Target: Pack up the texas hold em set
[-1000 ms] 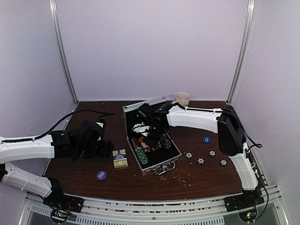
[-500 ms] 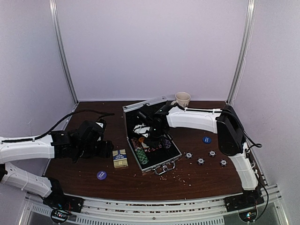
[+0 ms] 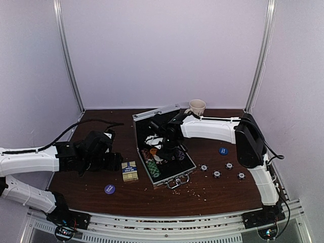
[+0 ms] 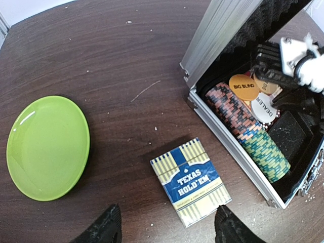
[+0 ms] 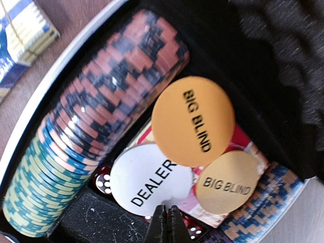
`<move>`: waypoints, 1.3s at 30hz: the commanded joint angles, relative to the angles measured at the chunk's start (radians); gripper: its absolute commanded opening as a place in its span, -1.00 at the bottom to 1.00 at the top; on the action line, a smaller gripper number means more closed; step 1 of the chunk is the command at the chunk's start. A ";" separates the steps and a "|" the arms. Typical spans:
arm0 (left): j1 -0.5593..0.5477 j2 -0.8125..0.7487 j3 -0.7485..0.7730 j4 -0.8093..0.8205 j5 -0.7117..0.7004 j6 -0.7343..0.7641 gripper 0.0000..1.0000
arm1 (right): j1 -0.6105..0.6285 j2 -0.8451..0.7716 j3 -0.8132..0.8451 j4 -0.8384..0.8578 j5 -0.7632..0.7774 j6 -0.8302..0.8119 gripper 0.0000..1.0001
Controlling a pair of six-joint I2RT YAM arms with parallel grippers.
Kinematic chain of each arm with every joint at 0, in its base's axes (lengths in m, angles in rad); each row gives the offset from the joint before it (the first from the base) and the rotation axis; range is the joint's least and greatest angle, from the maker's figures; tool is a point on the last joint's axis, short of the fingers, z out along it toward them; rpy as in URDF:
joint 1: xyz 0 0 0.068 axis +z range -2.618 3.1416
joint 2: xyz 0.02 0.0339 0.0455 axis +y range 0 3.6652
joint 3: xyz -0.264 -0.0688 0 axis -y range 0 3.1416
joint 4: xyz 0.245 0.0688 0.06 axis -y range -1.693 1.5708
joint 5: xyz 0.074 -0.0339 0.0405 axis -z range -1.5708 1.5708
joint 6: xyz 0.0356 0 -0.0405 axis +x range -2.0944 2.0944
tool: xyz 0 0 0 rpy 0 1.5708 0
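The silver briefcase lies open mid-table, its lid raised at the back. It holds a row of coloured chips, a white DEALER button, two BIG BLIND buttons and red dice. My right gripper is shut and empty, its tips over the DEALER button's edge. The card deck box lies flat on the table left of the case. My left gripper is open well above the table, its fingers astride the box's near end. Two blue buttons lie loose.
Several black-and-white chips lie right of the case. A green plate sits left of the card box. A beige mug stands at the back, behind the right arm. Crumbs dot the table near the case handle.
My right gripper has shifted slightly toward the near right inside the case. The left arm has hardly moved.
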 commanded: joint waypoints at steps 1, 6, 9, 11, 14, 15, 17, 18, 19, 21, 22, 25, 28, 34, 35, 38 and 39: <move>0.002 -0.008 -0.019 0.043 0.007 -0.005 0.29 | -0.006 0.026 0.079 -0.006 0.018 0.011 -1.00; 0.003 0.000 -0.009 0.041 0.010 -0.001 0.29 | -0.006 0.071 0.154 -0.025 0.034 0.014 -1.00; 0.003 -0.004 -0.005 0.031 0.009 0.002 0.29 | -0.006 0.049 0.148 -0.033 0.026 0.014 -1.00; 0.003 -0.010 -0.005 0.026 0.004 0.003 0.29 | -0.006 0.009 0.094 -0.021 0.028 0.007 -1.00; 0.002 -0.017 -0.007 0.023 -0.001 0.004 0.29 | -0.006 -0.042 0.015 -0.014 0.034 -0.005 -1.00; 0.002 -0.017 -0.006 0.024 -0.002 0.005 0.29 | -0.006 -0.052 -0.003 -0.019 0.031 -0.009 -1.00; 0.003 -0.014 -0.004 0.025 -0.001 0.006 0.29 | -0.006 -0.071 -0.029 -0.044 0.007 -0.021 -1.00; 0.003 -0.012 -0.004 0.027 0.001 0.005 0.29 | -0.006 -0.077 -0.041 -0.053 -0.004 -0.026 -1.00; 0.002 -0.010 -0.004 0.029 0.002 0.005 0.29 | -0.005 -0.081 -0.052 -0.056 -0.012 -0.028 -1.00; 0.002 -0.004 -0.003 0.035 0.004 0.006 0.29 | -0.005 -0.087 -0.074 -0.051 -0.021 -0.030 -1.00; 0.003 -0.001 -0.002 0.037 0.006 0.007 0.29 | -0.005 -0.085 -0.078 -0.048 -0.024 -0.030 -1.00; 0.003 0.007 0.004 0.039 0.011 0.009 0.29 | -0.006 -0.066 -0.067 -0.046 -0.026 -0.028 -1.00; 0.002 0.009 0.005 0.037 0.013 0.009 0.29 | -0.004 -0.041 -0.033 -0.059 -0.038 -0.022 -1.00; 0.002 -0.001 0.001 0.025 0.005 0.010 0.29 | -0.004 -0.039 -0.012 -0.083 -0.055 -0.015 -1.00; 0.001 -0.001 0.002 0.023 0.003 0.009 0.29 | -0.002 -0.052 -0.032 -0.078 -0.057 -0.016 -1.00; 0.003 -0.006 -0.004 0.027 -0.001 0.009 0.30 | -0.003 -0.114 -0.118 -0.036 -0.054 -0.036 -0.84; 0.002 -0.004 -0.005 0.031 -0.001 0.010 0.30 | -0.003 -0.138 -0.147 -0.014 -0.051 -0.037 -0.58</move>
